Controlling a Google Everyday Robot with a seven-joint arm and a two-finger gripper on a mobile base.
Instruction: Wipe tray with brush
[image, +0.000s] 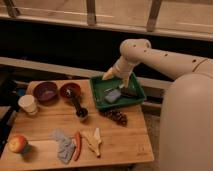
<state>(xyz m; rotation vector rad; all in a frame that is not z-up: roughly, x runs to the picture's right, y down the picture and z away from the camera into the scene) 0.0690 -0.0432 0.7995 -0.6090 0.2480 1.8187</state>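
Note:
The green tray (98, 82) sits at the back right of the wooden table. It holds a grey-blue pad (113, 95) and a dark brown bar (129, 93). The slim black brush (75, 103) lies on the table left of the tray, running from the orange bowl (70, 90) towards a small metal cup (81, 113). My gripper (116, 79) hangs over the tray's back edge, fingers pointing down and spread. It is open and empty, well apart from the brush.
A purple bowl (46, 91) and a white cup (27, 104) stand at the left. Grapes (116, 117) lie in front of the tray. An apple (17, 144), grey cloth (62, 145), carrot (77, 145) and banana (92, 141) lie near the front edge.

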